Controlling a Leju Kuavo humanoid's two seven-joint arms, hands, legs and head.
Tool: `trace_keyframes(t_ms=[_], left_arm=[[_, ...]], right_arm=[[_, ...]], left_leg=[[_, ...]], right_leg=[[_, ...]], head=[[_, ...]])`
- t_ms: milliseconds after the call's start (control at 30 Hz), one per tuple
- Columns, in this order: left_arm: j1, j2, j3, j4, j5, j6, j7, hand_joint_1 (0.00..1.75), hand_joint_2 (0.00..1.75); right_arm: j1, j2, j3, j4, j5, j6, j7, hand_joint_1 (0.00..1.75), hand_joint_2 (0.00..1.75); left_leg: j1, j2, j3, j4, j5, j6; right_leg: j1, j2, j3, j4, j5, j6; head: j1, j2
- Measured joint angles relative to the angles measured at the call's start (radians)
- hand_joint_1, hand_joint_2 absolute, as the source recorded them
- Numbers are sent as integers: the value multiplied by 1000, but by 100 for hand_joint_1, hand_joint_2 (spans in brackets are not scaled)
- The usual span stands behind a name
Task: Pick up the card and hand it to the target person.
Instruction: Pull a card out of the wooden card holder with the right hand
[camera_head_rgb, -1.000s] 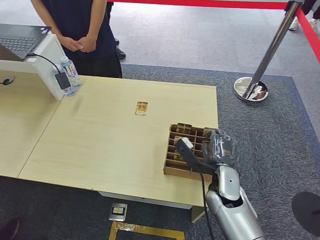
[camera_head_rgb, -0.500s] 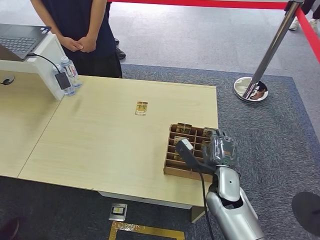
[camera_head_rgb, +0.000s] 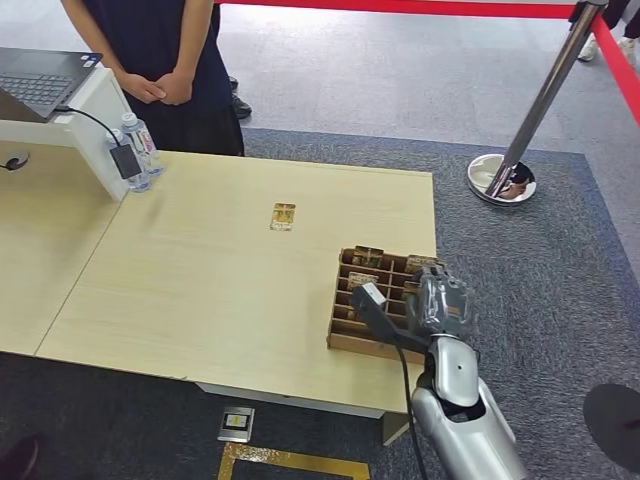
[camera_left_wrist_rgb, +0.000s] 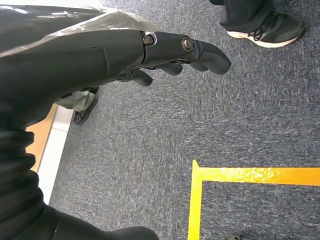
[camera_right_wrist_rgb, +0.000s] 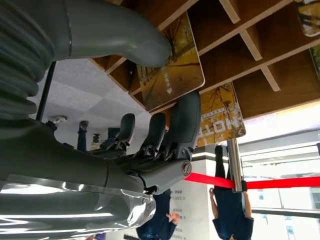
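Note:
A wooden divided box (camera_head_rgb: 355, 340) stands at the table's right front corner with several yellow picture cards upright in its slots. My right hand (camera_head_rgb: 438, 300) hovers just over the box's right side. In the right wrist view, that hand (camera_right_wrist_rgb: 151, 125) has its thumb on one side of a card (camera_right_wrist_rgb: 173, 70) and its fingers on the other, spread apart, near a second card (camera_right_wrist_rgb: 220, 112). Another card (camera_head_rgb: 283, 216) lies flat mid-table. A person (camera_head_rgb: 162, 40) stands behind the far edge, hands clasped. My left hand (camera_left_wrist_rgb: 151, 50) hangs over the carpet, fingers extended, empty.
A laptop (camera_head_rgb: 41, 80) sits on a white stand at the far left, with water bottles (camera_head_rgb: 140, 150) beside it. A metal post base (camera_head_rgb: 502, 180) and red rope (camera_head_rgb: 423, 8) stand right of the table. Yellow tape (camera_left_wrist_rgb: 256, 175) marks the carpet.
My right hand has sunk slightly lower over the box. The person and the cards have stayed where they were.

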Motion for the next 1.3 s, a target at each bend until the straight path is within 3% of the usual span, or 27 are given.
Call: trace_keyframes(t_ms=[467,533,667,833,1300], left_arm=[[0,0,0,0,-7,-5,-4,0,175],[0,0,0,0,-7,-5,-4,0,175],[0,0,0,0,-8,-5,-4,0,175],[0,0,0,0,-8,-6,-6,0,175],[0,0,0,0,-12,-7,-7,0,175]], right_arm=[[23,-1,-1,-10,9,6,8,94,175],[24,-1,-2,-10,9,6,8,104,175],[25,-1,-2,-10,10,8,8,143,175],[24,0,-2,-13,12,7,9,161,175],[25,2,-2,-19,18,8,-3,159,175]], left_leg=[[0,0,0,0,0,0],[0,0,0,0,0,0],[0,0,0,0,0,0],[0,0,0,0,0,0],[0,0,0,0,0,0]], right_leg=[[0,0,0,0,0,0],[0,0,0,0,0,0],[0,0,0,0,0,0],[0,0,0,0,0,0],[0,0,0,0,0,0]], head=[[0,0],[0,0],[0,0],[0,0],[0,0]])
